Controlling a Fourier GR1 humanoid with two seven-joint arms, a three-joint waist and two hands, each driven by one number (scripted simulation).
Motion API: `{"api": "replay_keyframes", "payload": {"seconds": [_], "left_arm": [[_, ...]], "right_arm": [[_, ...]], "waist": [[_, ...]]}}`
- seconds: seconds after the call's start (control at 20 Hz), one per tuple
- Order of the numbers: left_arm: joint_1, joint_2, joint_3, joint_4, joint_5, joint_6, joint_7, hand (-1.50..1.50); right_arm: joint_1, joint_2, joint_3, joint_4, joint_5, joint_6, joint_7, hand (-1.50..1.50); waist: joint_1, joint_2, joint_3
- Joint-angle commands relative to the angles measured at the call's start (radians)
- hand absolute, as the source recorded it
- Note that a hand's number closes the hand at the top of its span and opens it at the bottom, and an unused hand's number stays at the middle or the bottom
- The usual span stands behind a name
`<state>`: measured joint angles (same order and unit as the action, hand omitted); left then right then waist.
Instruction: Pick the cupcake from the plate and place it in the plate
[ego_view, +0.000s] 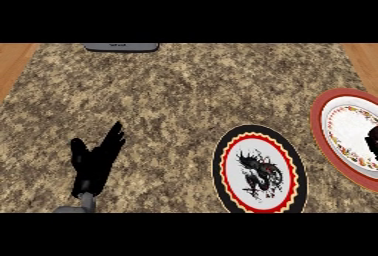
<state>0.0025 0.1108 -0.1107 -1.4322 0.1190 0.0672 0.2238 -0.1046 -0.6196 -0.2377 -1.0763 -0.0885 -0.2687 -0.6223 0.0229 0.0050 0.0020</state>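
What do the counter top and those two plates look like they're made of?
The counter top looks like polished granite: speckled brown, tan and black grain, with wood-coloured strips at both sides. The black-rimmed plate looks like glazed ceramic, with a red and yellow scalloped ring and a dark figure printed on white. The red-rimmed plate also seems glazed ceramic, white with a patterned border. None of this is certain from looks alone.

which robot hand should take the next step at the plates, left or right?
Right, probably. The right robot hand is out of view, but the red-rimmed plate lies at the view's right edge; the left robot hand rests open far left, away from both it and the black-rimmed plate.
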Motion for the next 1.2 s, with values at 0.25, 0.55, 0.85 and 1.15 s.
{"api": "replay_keyframes", "payload": {"seconds": [0.25,0.55,0.85,1.15], "left_arm": [[0.007,-0.003,-0.010,-0.027,0.003,-0.020,0.023,0.00],[-0.001,-0.028,-0.040,0.006,-0.042,-0.002,-0.034,0.00],[-0.030,-0.032,-0.008,0.035,-0.021,0.005,-0.006,0.00],[-0.007,-0.045,-0.019,0.057,-0.030,-0.001,-0.048,0.00]], "right_arm": [[-0.316,-0.073,0.025,0.517,0.122,0.033,0.026,1.50],[-0.414,-0.069,0.138,0.723,0.267,0.098,-0.012,-1.50],[-0.463,-0.048,0.063,0.809,0.194,0.255,-0.201,-1.50],[-0.513,-0.048,-0.080,0.865,0.056,0.358,-0.251,-1.50]], "waist": [[0.026,0.007,0.000],[0.047,0.016,0.004],[0.023,0.016,0.005],[0.018,0.016,0.004]]}}
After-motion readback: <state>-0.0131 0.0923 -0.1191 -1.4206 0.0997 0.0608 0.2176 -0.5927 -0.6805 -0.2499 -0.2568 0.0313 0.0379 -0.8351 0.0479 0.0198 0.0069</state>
